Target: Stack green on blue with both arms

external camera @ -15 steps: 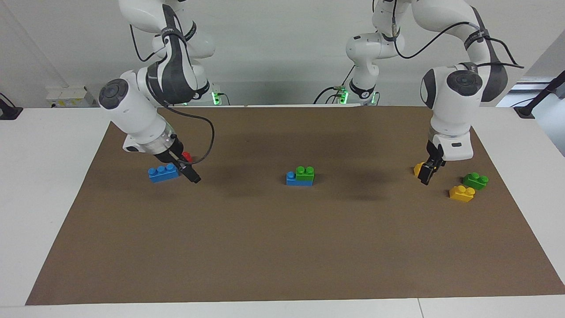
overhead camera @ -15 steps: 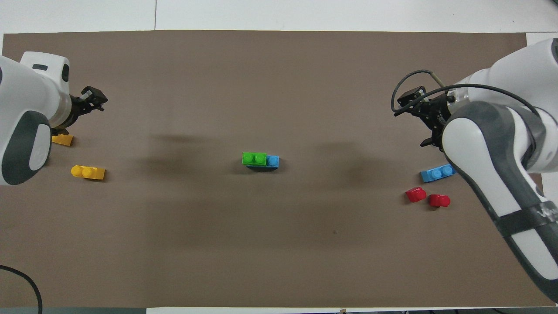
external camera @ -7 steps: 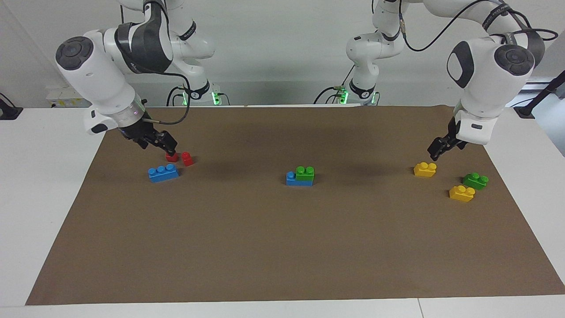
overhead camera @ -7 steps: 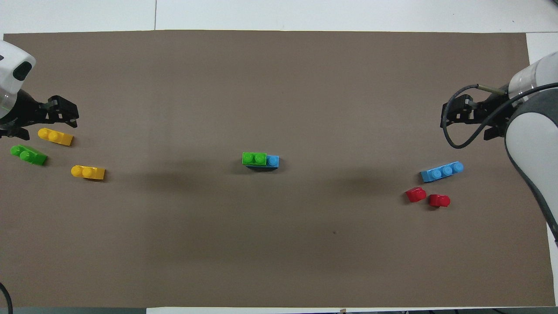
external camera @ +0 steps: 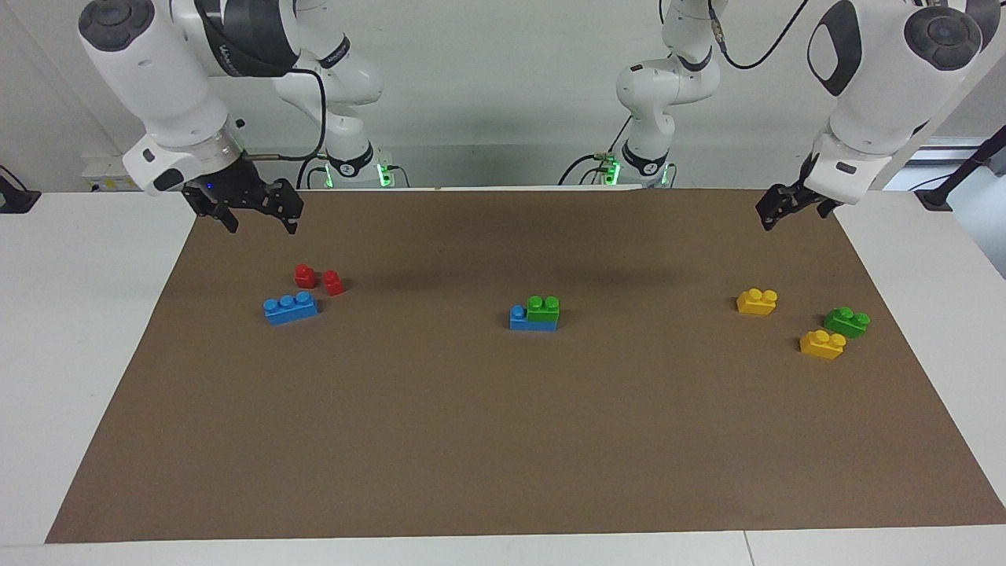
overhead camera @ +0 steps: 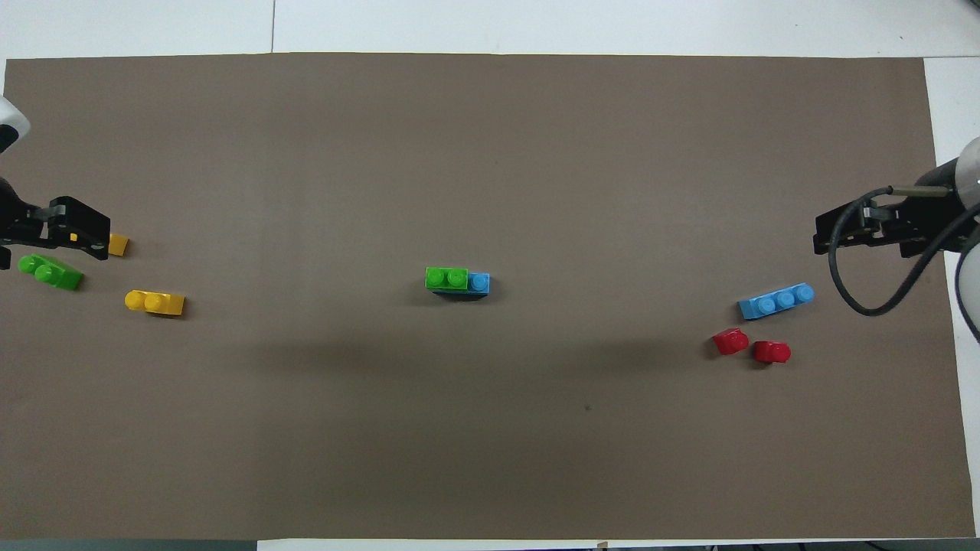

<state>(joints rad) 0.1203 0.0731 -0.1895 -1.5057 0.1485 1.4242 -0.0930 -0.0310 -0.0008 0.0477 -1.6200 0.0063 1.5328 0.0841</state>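
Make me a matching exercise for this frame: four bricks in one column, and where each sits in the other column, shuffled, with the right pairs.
Things:
1. green brick at mid-mat
2. loose green brick
3. loose blue brick
4. red bricks

Places:
A. just nearer to the robots than the loose blue brick
B. on the blue brick at mid-mat
C. beside two yellow bricks, toward the left arm's end
D. beside two red bricks, toward the right arm's end

Pairs: 1-B, 2-C, 3-D, 4-A

A robotics lab: 2 large white jointed robot arms [external camera: 157, 71] bolted at a plain white table [external camera: 78, 314] under a brown paper mat [external camera: 503, 440], black cables [external camera: 314, 94] trailing, bare white wall [external camera: 503, 79].
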